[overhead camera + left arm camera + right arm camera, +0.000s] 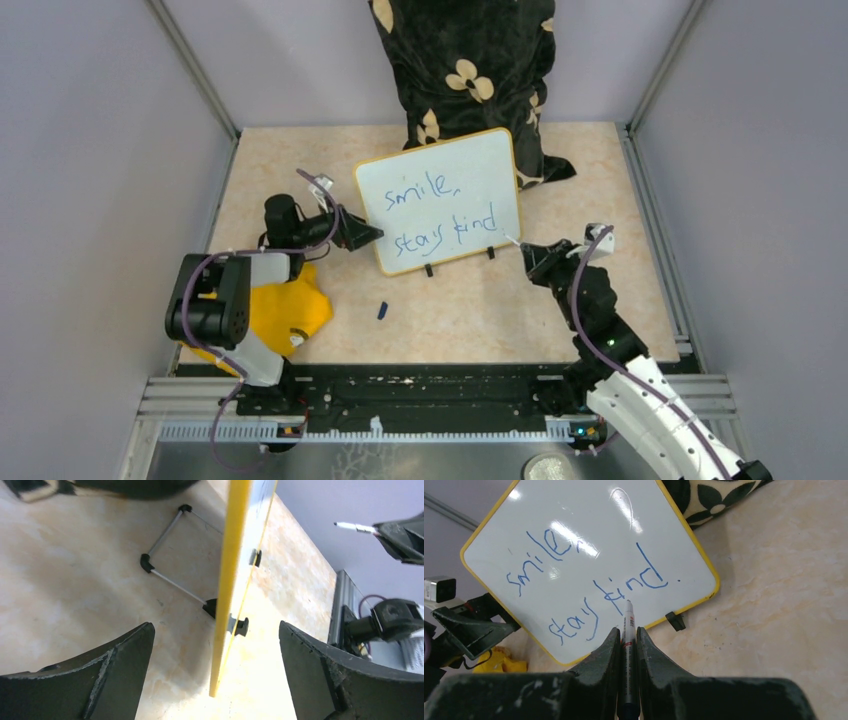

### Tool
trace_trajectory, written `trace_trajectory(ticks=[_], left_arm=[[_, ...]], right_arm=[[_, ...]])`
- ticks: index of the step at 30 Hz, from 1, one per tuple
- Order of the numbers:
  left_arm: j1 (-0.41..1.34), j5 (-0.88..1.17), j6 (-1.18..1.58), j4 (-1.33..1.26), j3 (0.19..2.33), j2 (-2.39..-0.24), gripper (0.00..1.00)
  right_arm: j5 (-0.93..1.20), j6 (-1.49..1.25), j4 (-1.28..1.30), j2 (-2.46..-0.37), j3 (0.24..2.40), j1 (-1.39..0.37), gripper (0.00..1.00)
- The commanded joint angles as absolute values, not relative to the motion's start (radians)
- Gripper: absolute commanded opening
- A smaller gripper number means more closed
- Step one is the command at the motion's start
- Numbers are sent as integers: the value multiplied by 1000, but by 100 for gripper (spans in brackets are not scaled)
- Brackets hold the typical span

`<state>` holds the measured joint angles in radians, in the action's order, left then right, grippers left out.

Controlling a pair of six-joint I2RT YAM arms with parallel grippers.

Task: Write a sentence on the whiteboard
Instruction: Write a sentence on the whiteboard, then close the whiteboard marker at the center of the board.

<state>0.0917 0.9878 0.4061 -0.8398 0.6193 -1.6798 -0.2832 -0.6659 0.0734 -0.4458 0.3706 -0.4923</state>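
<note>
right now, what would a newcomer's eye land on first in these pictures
The whiteboard stands mid-table, with the sentence smile, stay kind in blue on it. At its right the right gripper pinches a marker pointed at the board; at its left the left gripper gapes open astride its edge, not touching.

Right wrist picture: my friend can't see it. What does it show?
The right gripper holds a marker pointing at a yellow-rimmed whiteboard propped on the table. The blue sentence on it reads "smile, stay kind". Dark flowery fabric lies behind it.
</note>
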Motion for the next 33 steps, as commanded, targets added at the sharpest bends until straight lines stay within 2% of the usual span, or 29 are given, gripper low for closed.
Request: trace_trajectory(ticks=[1,4,6,9,11,18,21,25,29,33], left_arm=[[70,826,359,-605,610,-1496,99],[63,615,307,-354,640,-1310,99],[63,361,325,-169,669,-1218,99],[63,34,448,45,685,-1110,99],[63,-135,589,70,642,-1019,99],[84,-59,622,38,540,-757,99],[120,85,556,58,520,-712,99],[121,119,591,149,504,-703,99],[121,28,753,317,526,-751,99],[122,187,638,417,609,-818,99]], right_arm=[[-260,-684,79,-419,428,-487,0],[-226,-664,85,-428,447,-487,0],[-202,-659,90,-432,458,-487,0],[-172,-660,94,-439,466,-487,0],[-154,-656,102,-450,471,-488,0],[-175,-578,185,-476,526,-489,0],[-202,-551,234,-450,537,-488,0],[-216,-542,298,-408,545,-488,0],[-221,-532,332,-394,553,-488,0],[-222,-521,348,-392,556,-489,0]])
